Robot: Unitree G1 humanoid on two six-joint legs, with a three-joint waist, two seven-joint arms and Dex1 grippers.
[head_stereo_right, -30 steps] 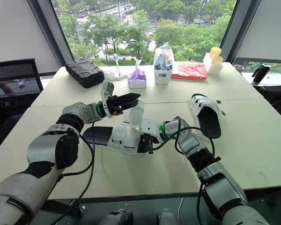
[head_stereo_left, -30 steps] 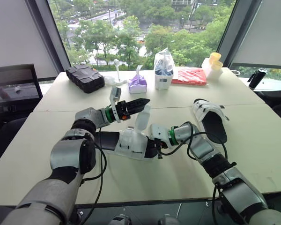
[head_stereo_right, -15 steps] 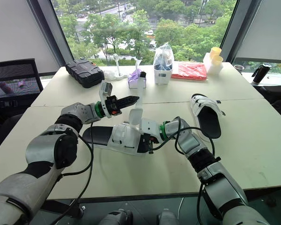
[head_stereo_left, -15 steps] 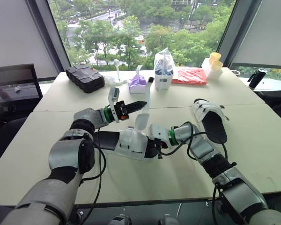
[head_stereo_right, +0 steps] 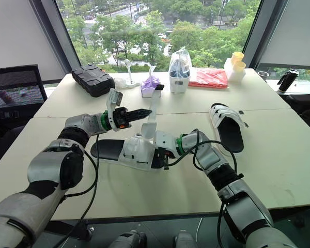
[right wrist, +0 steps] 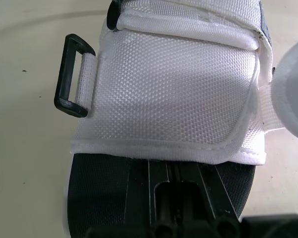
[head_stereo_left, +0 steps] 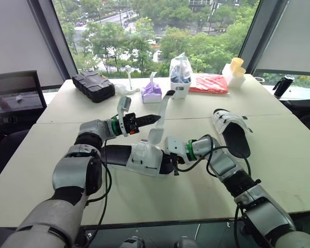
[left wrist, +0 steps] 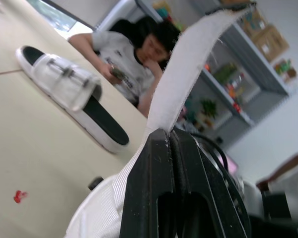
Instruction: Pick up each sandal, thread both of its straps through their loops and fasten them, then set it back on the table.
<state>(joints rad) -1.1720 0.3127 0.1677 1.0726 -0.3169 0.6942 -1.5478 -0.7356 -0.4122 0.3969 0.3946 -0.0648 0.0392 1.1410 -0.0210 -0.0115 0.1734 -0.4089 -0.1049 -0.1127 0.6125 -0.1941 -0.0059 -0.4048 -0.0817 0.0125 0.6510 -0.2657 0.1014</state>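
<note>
A white sandal with a black sole (head_stereo_left: 137,155) lies on the table's near middle. One of its white straps (head_stereo_left: 161,111) stands up, pinched by my left gripper (head_stereo_left: 154,119), which is shut on it partway up; the strap's free end (left wrist: 198,54) sticks out past the fingertips. My right gripper (head_stereo_left: 173,159) is shut and rests on top of the sandal's sole, just below the white upper. A black loop (right wrist: 69,74) juts from that upper's side. The second sandal (head_stereo_left: 231,132), straps fastened, lies farther right.
Along the far side of the table stand a black case (head_stereo_left: 94,85), a purple tissue box (head_stereo_left: 152,93), a clear bag (head_stereo_left: 180,76), a red packet (head_stereo_left: 209,83) and yellow cups (head_stereo_left: 236,66). A person (left wrist: 134,52) sits beyond the table.
My left gripper, open beside the strap a second ago, has shut on it, shifting slightly left. The right gripper and sandal have stayed put.
</note>
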